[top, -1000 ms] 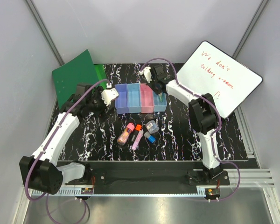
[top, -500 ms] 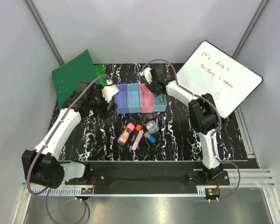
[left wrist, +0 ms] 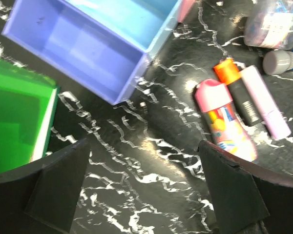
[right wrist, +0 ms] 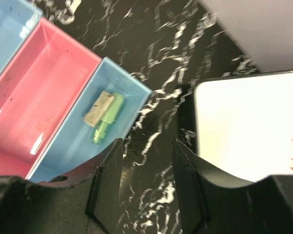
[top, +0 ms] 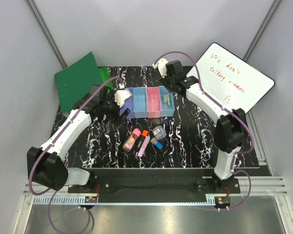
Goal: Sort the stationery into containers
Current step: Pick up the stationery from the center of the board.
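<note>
Your left gripper (left wrist: 144,146): spread wide, empty, near purple-blue bin (left wrist: 78,48). Your right gripper (right wrist: 146,146): parted, empty. Green highlighter (right wrist: 106,119) lies inside end light-blue bin (right wrist: 68,151).

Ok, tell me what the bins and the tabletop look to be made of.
The bins: likely thin moulded plastic, smooth and slightly glossy; the walls are evenly coloured, with a soft sheen on the floors. The tabletop: black with white marble-like veining, glossy by its glare; whether it is stone, laminate or a printed sheet cannot be told.
</note>
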Controlling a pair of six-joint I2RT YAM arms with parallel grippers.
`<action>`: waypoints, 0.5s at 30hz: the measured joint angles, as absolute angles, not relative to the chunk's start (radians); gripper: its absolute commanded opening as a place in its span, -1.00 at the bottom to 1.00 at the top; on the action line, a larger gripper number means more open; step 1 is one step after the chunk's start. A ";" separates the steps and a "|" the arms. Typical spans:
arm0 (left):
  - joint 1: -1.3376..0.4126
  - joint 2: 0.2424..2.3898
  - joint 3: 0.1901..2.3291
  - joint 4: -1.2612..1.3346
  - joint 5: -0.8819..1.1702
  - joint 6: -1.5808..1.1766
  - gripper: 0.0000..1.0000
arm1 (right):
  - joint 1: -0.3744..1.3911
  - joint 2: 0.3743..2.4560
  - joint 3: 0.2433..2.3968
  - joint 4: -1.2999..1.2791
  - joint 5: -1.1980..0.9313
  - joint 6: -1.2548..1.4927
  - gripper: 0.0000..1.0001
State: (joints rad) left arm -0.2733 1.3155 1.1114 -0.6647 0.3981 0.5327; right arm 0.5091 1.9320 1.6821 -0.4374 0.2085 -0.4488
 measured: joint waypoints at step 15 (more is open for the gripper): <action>-0.499 1.536 1.150 -0.796 0.116 0.253 0.98 | 0.508 1.585 1.549 -0.424 0.290 -0.475 0.07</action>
